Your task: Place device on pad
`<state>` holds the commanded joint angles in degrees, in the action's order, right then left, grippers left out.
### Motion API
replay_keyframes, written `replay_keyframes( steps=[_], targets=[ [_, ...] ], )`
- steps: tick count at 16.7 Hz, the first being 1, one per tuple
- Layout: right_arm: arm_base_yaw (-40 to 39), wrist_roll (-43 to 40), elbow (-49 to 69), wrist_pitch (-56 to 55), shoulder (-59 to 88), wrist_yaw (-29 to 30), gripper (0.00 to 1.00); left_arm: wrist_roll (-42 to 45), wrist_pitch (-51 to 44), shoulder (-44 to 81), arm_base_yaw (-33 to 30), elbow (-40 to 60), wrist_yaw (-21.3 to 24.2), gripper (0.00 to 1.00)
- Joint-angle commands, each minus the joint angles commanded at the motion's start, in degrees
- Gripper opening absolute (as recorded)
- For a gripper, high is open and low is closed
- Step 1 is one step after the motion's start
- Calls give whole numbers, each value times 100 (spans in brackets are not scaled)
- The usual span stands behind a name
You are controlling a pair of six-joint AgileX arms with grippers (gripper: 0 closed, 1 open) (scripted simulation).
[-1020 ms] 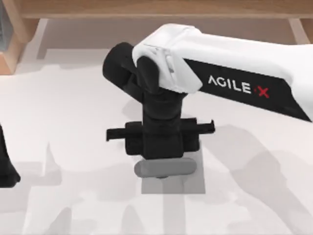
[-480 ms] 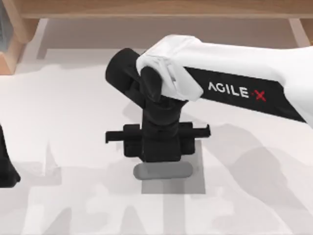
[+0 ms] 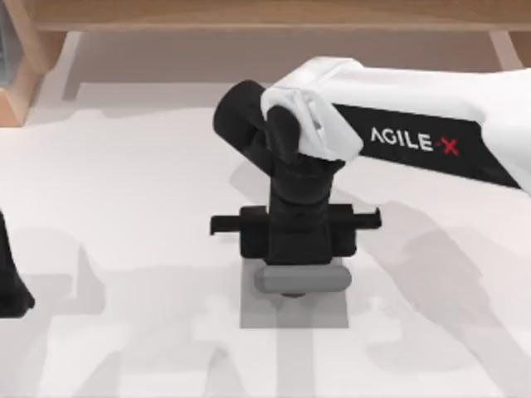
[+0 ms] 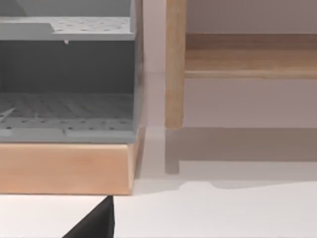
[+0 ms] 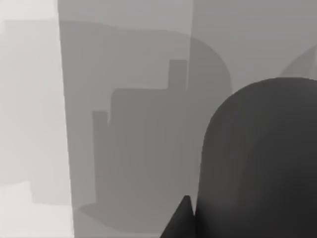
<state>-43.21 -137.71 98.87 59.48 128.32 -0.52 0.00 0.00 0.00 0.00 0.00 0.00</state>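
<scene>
Nearest the camera in the top view, the flat grey pad point(image 3: 294, 308) lies on the white table point(image 3: 124, 207), a little right of centre, its front half bare. Across the pad's rear part sits the device point(image 3: 304, 279), a rounded grey bar lying crosswise with its right end reaching the pad's right edge or just past it; whether it rests on the pad or hangs just above cannot be told from above. The right gripper point(image 3: 292, 286) stands directly over the bar, pointing straight down, its black body with thin side bars covering the bar's rear edge, the fingers closed in on the device and holding it. In the right wrist view the device point(image 5: 260, 158) looms as a dark rounded mass close to the lens, with the pad point(image 5: 129, 119) spread beneath it and the gripper's shadow cast on that grey surface. Behind the gripper, the white AgileX arm stretches back toward the table's right side. The left arm is parked at the table's left edge; its fingers' state cannot be told. Farthest off, the left wrist view takes in a grey perforated shelf unit point(image 4: 67, 79) on a wooden base point(image 4: 67, 168) and a wooden frame point(image 4: 175, 64).
</scene>
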Motion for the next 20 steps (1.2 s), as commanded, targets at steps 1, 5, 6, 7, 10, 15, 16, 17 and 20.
replay_keyframes(
  steps=[1,5,6,7,10,15,16,17,20],
  targets=[
    [0,0,0,0,0,0,0,0,0,0,0,0,0,100],
    [0,0,0,0,0,0,30,0,0,0,0,0,0,100],
    [0,0,0,0,0,0,38,0,0,0,0,0,0,100],
    [0,0,0,0,0,0,45,0,0,0,0,0,0,100],
    [0,0,0,0,0,0,68,0,0,0,0,0,0,100],
    [0,0,0,0,0,0,100,0,0,0,0,0,0,100],
    [0,0,0,0,0,0,100,0,0,0,0,0,0,100],
    [0,0,0,0,0,0,100,0,0,0,0,0,0,100],
    [0,0,0,0,0,0,100,0,0,0,0,0,0,100]
  ],
)
